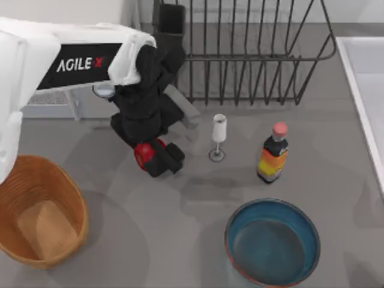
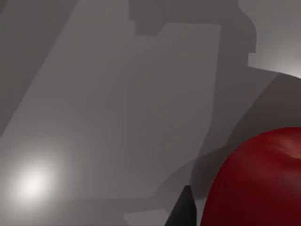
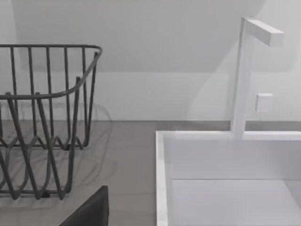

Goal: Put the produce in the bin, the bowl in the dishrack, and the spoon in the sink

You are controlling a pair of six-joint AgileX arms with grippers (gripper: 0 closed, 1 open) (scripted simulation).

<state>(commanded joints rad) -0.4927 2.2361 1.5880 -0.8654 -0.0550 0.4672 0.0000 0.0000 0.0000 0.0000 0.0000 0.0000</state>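
Note:
The red produce (image 1: 143, 153) lies on the grey table left of centre, and my left gripper (image 1: 155, 158) is down right at it, partly covering it. The left wrist view has the produce (image 2: 256, 183) close up beside the gripper, with its shadow on the table. The orange wicker bin (image 1: 12, 198) stands at the front left. The teal bowl (image 1: 273, 245) sits at the front, right of centre. The black dishrack (image 1: 252, 54) is at the back, and the pale sink (image 1: 360, 78) at the right edge. The spoon is hidden. My right gripper (image 3: 89, 212) is parked facing the dishrack (image 3: 47, 117) and the sink (image 3: 162, 179).
A white stemmed glass (image 1: 219, 137) and a dark bottle with a pink cap (image 1: 273, 153) stand upright between the produce and the bowl. A small pale round thing (image 1: 103, 90) peeks out under the left arm. A white faucet (image 3: 244, 75) rises behind the sink.

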